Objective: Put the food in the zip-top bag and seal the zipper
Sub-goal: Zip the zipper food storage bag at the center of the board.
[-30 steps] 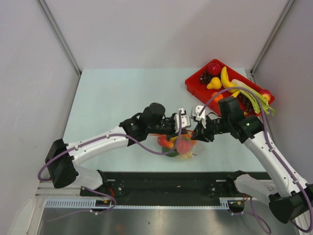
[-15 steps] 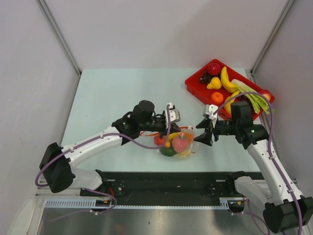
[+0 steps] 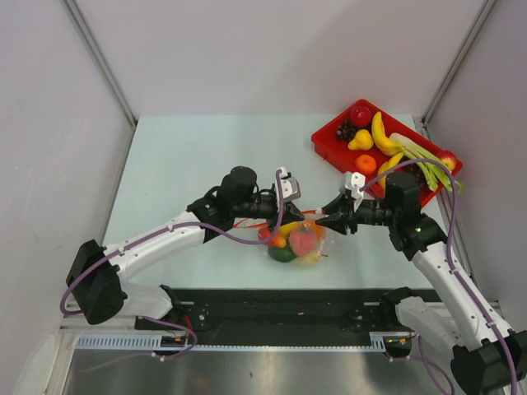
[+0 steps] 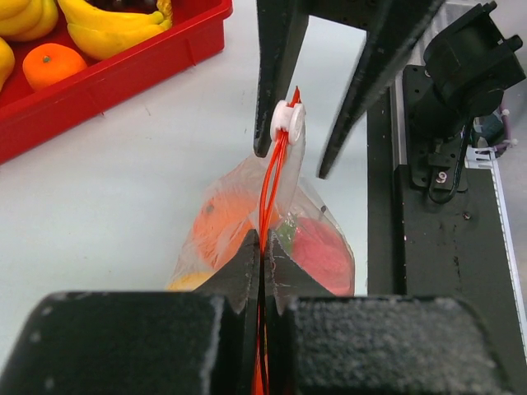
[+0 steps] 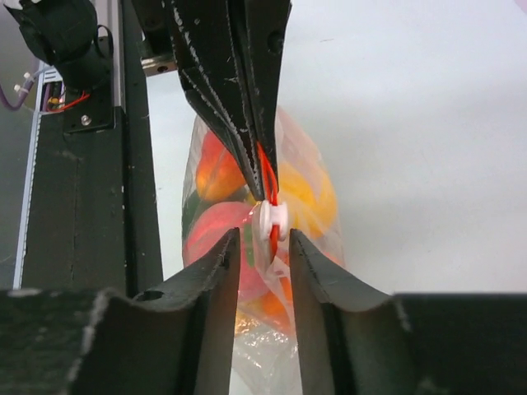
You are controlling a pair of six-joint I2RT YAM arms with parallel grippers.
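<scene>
Left end effector is clamped on the orange zipper of the bag, and we see the right end effector spread open, straddling the white slider. Bag with the fruit inside sits on the bench, lower middle of the top view, red tray at upper right.

We see bright, even overhead light in all three views. On the pale table the arms cast only faint, soft shadows. In the left wrist view the left gripper is a blurred dark block up close, while the zip-top bag and red tray look crisp. In the right wrist view the right gripper is soft too, and the table washes nearly white behind small glints on the bag
</scene>
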